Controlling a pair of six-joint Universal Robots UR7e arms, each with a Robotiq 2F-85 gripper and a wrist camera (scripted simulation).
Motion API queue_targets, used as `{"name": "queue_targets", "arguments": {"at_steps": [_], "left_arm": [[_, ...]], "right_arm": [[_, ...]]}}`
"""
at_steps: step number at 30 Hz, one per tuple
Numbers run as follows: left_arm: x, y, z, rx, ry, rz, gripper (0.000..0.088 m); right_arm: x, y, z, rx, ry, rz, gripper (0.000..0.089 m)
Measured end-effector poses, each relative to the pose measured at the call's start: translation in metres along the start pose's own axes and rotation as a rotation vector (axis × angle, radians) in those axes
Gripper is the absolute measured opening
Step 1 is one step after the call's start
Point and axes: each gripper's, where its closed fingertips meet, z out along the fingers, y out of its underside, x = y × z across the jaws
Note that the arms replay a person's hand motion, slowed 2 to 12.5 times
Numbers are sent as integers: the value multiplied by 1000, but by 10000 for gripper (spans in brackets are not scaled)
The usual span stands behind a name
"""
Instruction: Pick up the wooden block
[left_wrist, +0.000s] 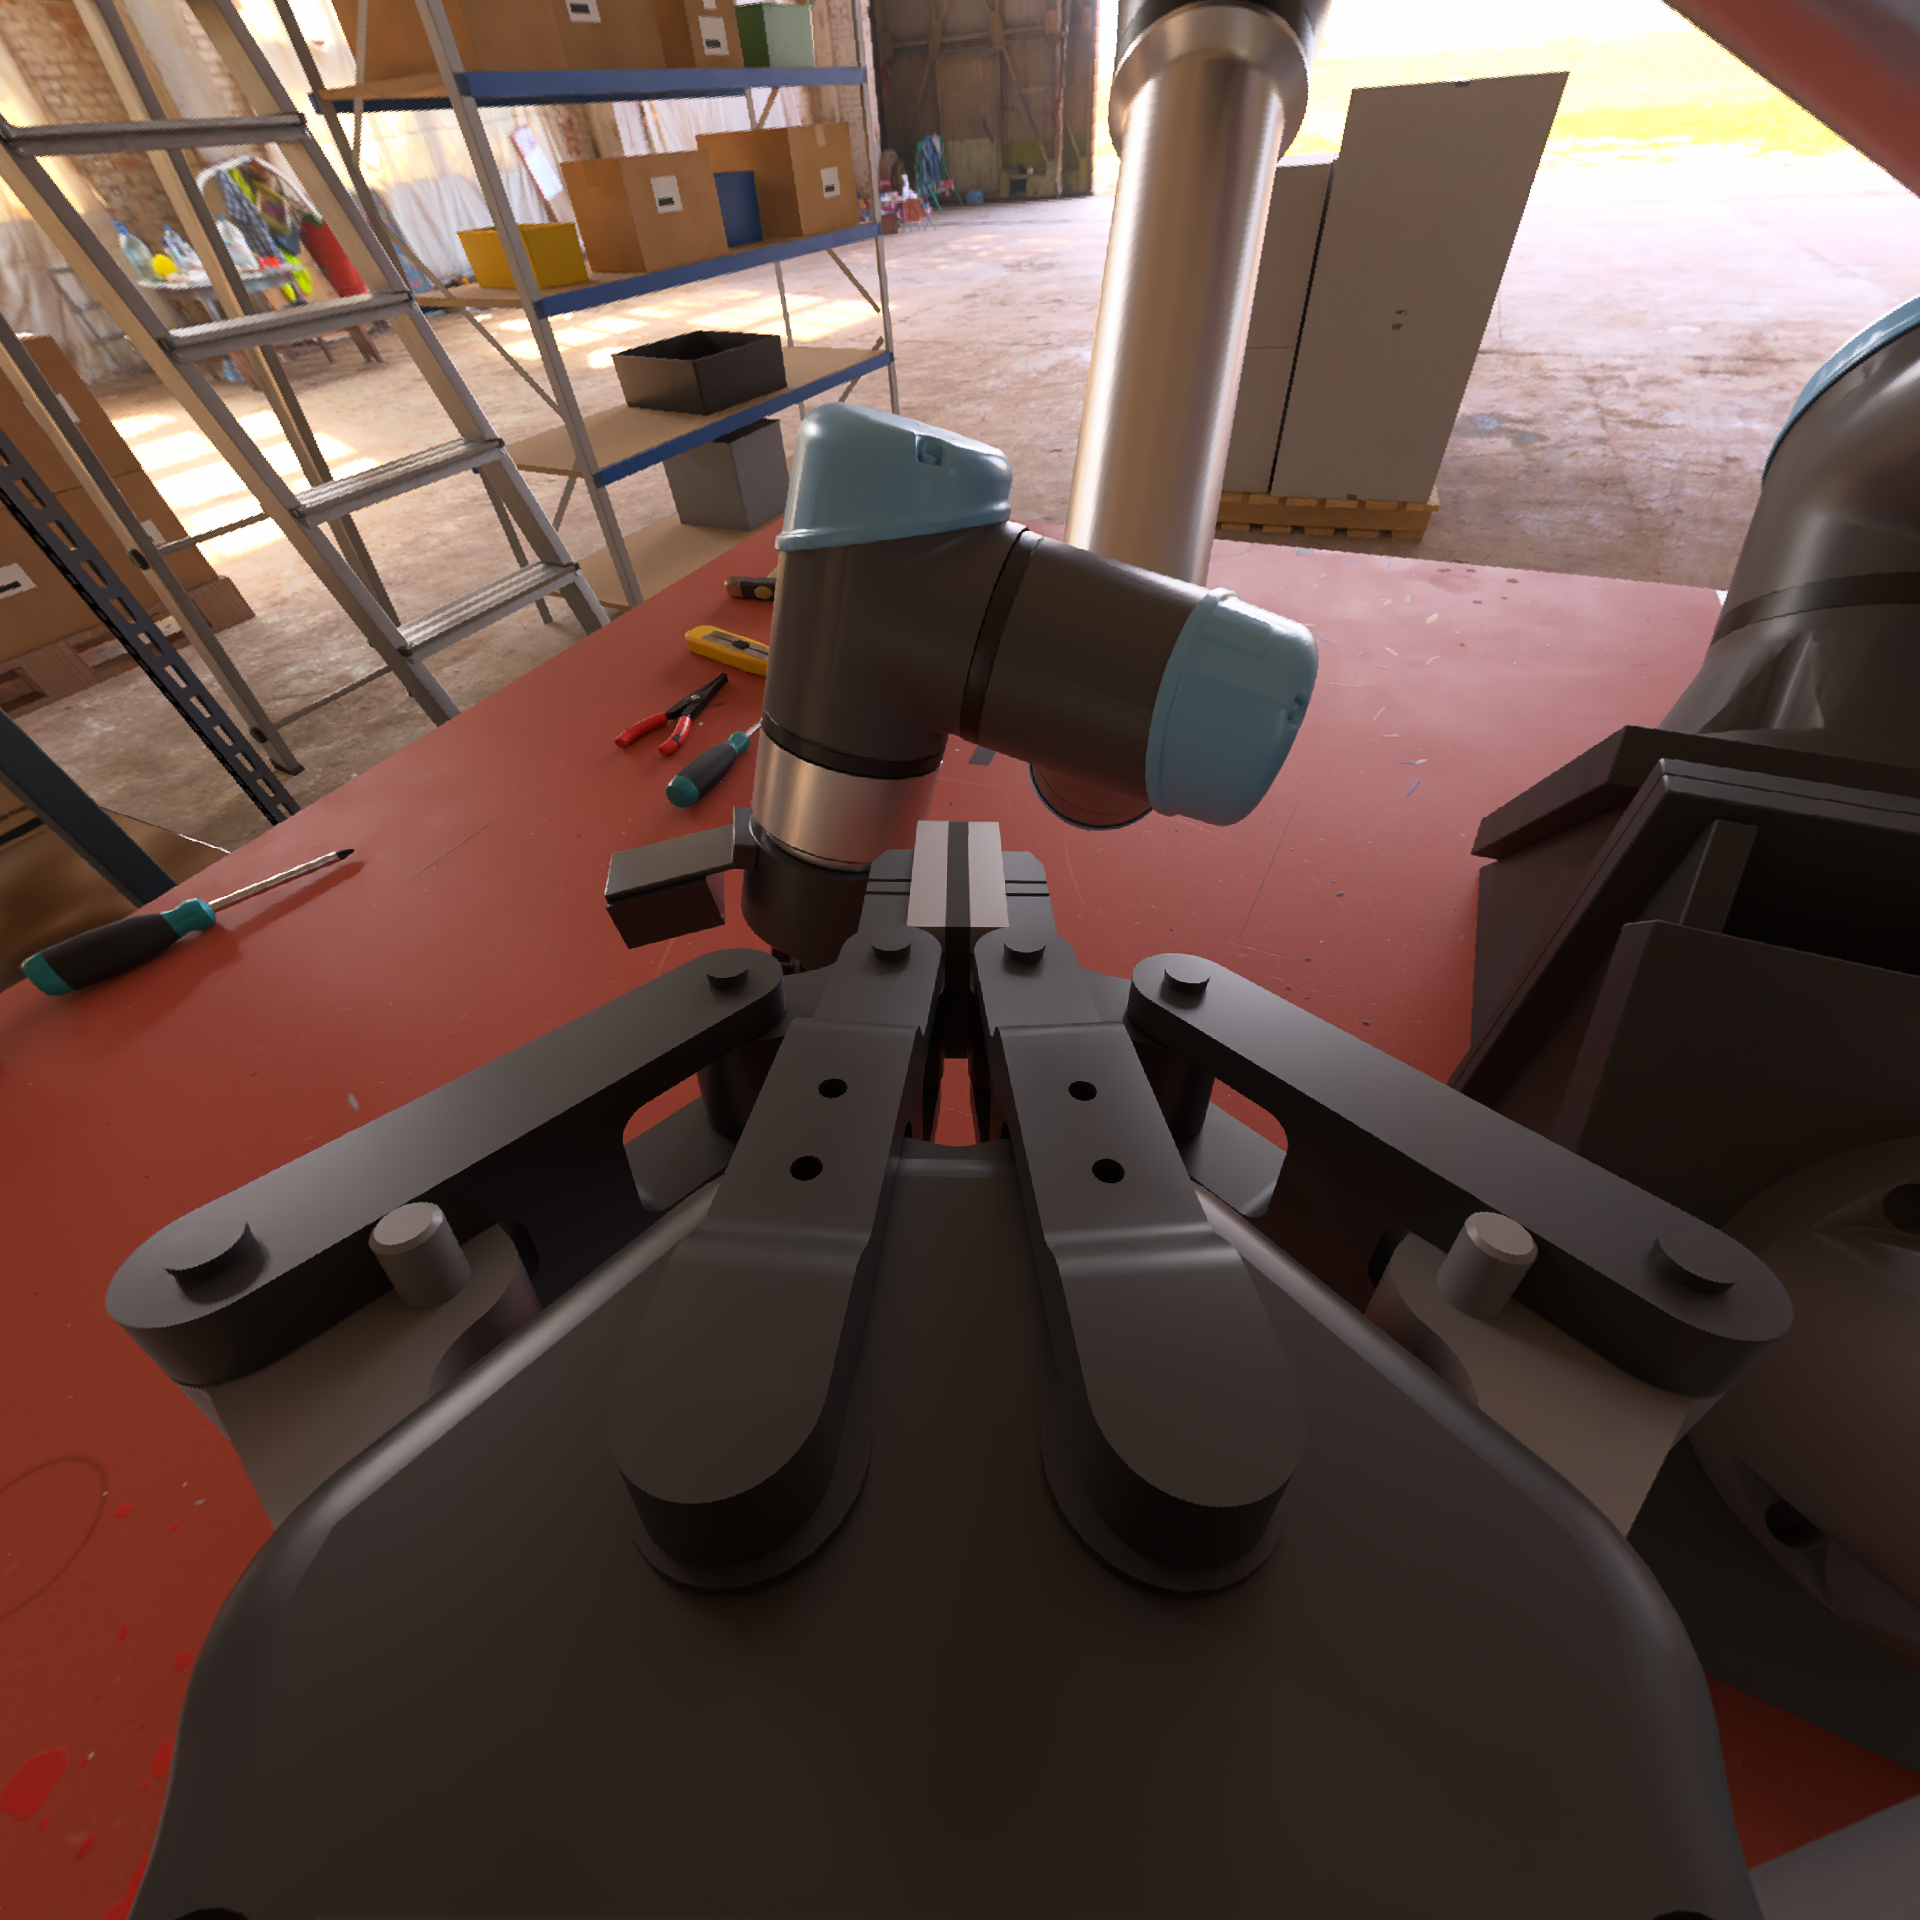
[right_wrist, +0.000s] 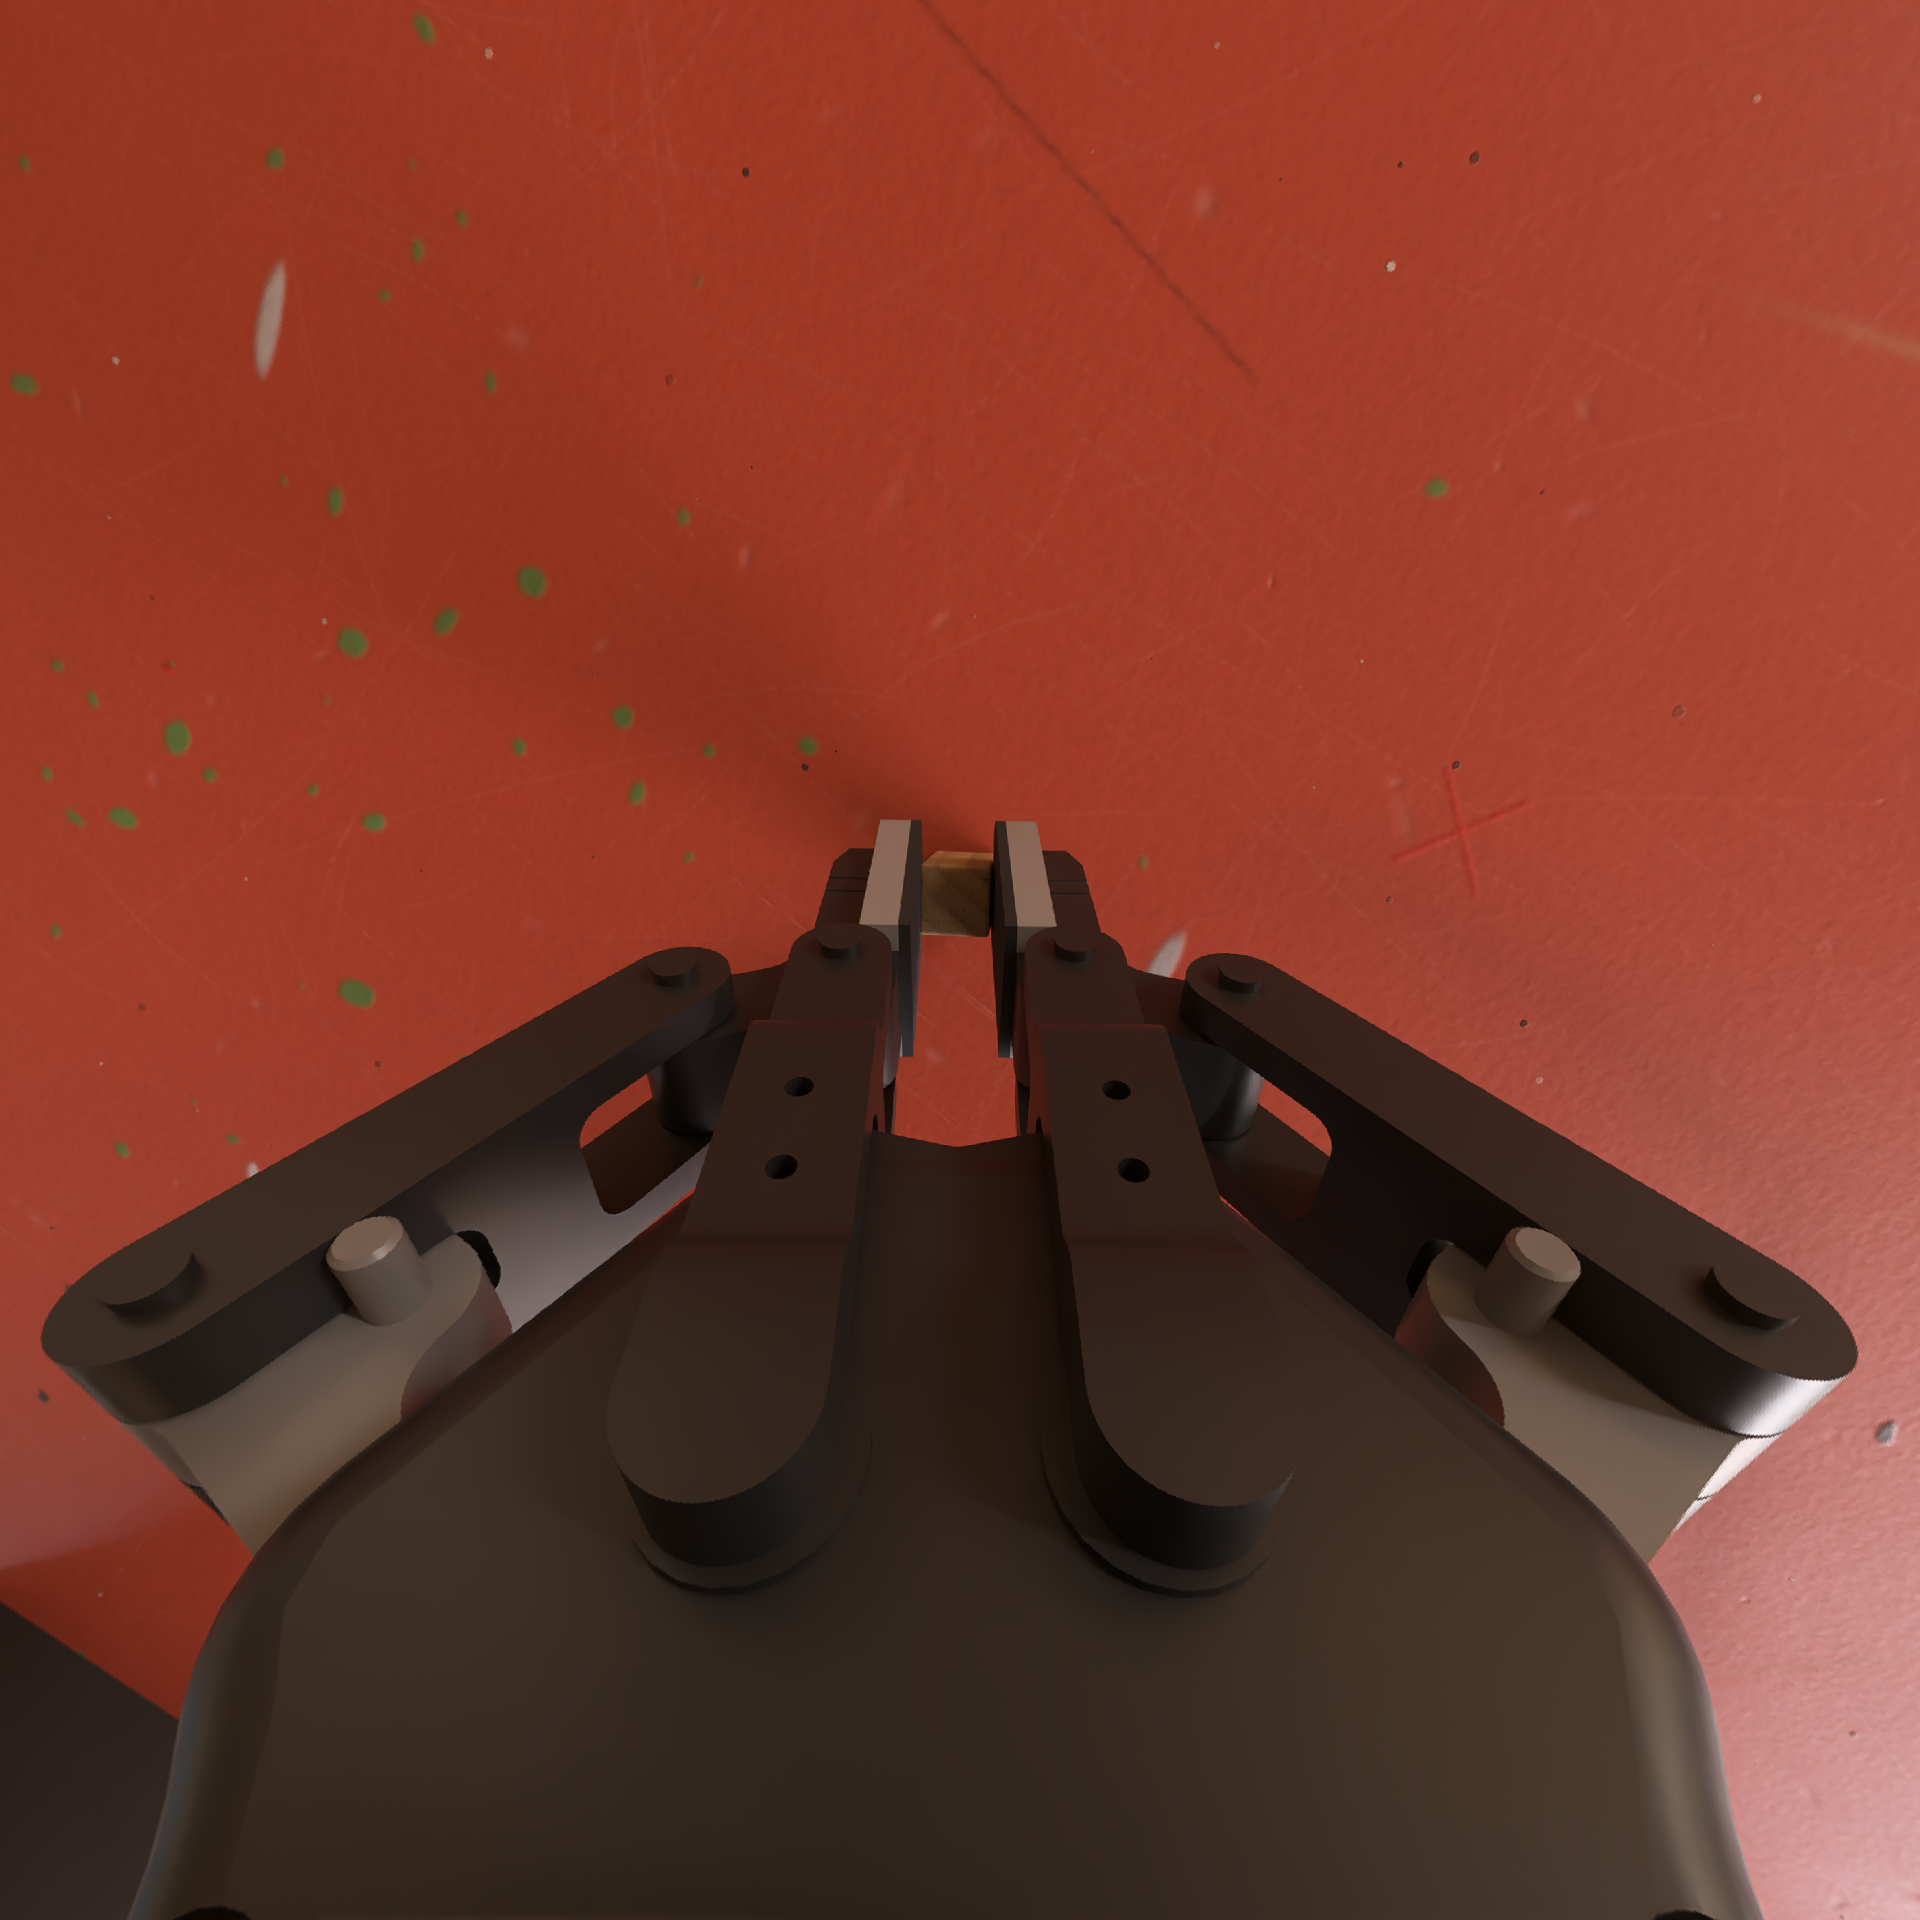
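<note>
In the right wrist view, the small wooden block (right_wrist: 954, 896) sits between the two pads of my right gripper (right_wrist: 956, 868), which is shut on it. The gripper points straight down at the red table (right_wrist: 1039, 468). I cannot tell whether the block touches the table. My left gripper (left_wrist: 956, 873) is shut with its pads together and holds nothing, hovering above the table. The right arm's wrist (left_wrist: 914, 644) stands just beyond the left gripper in the left wrist view. The block is hidden in that view.
On the red table (left_wrist: 416, 987) lie a teal-handled screwdriver (left_wrist: 156, 935), a second screwdriver (left_wrist: 712, 767), red pliers (left_wrist: 670, 717) and a yellow utility knife (left_wrist: 727, 646). A dark arm mount (left_wrist: 1714, 987) stands at the right. A ladder (left_wrist: 312, 447) and shelves (left_wrist: 707, 281) stand beyond the table's edge.
</note>
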Motion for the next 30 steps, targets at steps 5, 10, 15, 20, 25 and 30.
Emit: {"name": "queue_targets", "arguments": {"at_steps": [5, 10, 15, 20, 25, 30], "left_arm": [[-3, -1, -3, 9, -8, -5, 0], [-4, -1, -5, 11, -12, -9, 0], [-5, -1, -6, 13, -16, -9, 0], [-4, -2, -7, 16, -20, -6, 0], [-4, -2, -8, 15, -25, 0, 0], [-4, -2, -8, 12, -29, 2, 0]], "right_arm": [[0, 0, 0, -6, 14, -16, 122], [-2, 0, 0, -10, 18, -32, 122], [-6, -3, -3, 5, -4, -37, 122], [-12, -12, -18, 53, -60, -27, 122], [-11, -27, -51, 134, -114, -19, 122], [-1, -42, -104, 233, -139, -4, 122]]}}
